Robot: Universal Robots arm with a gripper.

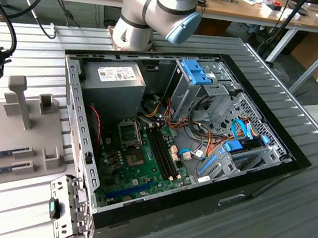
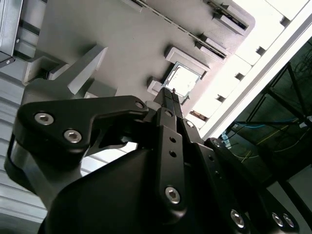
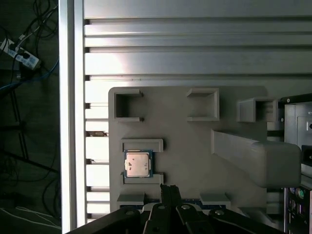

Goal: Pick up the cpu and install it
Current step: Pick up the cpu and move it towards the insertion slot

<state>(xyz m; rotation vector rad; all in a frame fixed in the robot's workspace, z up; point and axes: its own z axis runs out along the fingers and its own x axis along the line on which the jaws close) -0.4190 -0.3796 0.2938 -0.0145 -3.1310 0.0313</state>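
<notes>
A white plug strip (image 3: pixel 20 54) is lying on the dark floor, far off to one side of the jaws and past the edge of the metal surface (image 3: pixel 195 63).

In the first wrist view, the gripper (image 3: pixel 169 187) is hanging over a grey tray (image 3: pixel 185 146) that is lying on the surface. Its jaws are pressing together and are holding nothing.

The cpu (image 3: pixel 139 164) is lying flat on the tray with its shiny metal top facing up. It is sitting just ahead of the jaw tips and a little to one side, and it is not touching them. It is resting between two little grey walls (image 3: pixel 142 145), and one of these walls is standing right by the jaw tips. In the second wrist view, the cpu (image 2: pixel 184 80) is showing as a bright square just past the tip of the gripper (image 2: pixel 171 91).

A thick grey post (image 3: pixel 253 151) is sticking up from the tray on the other side of the jaws, a bit further off than the cpu.

In the exterior view, the tray (image 1: pixel 29 132) is lying at the exterior view's left. The open computer case (image 1: pixel 79 132) is sitting beside it, with the black socket frame (image 1: pixel 128 131) on the green board (image 1: pixel 141 169) inside. That is well apart from the jaws.
</notes>
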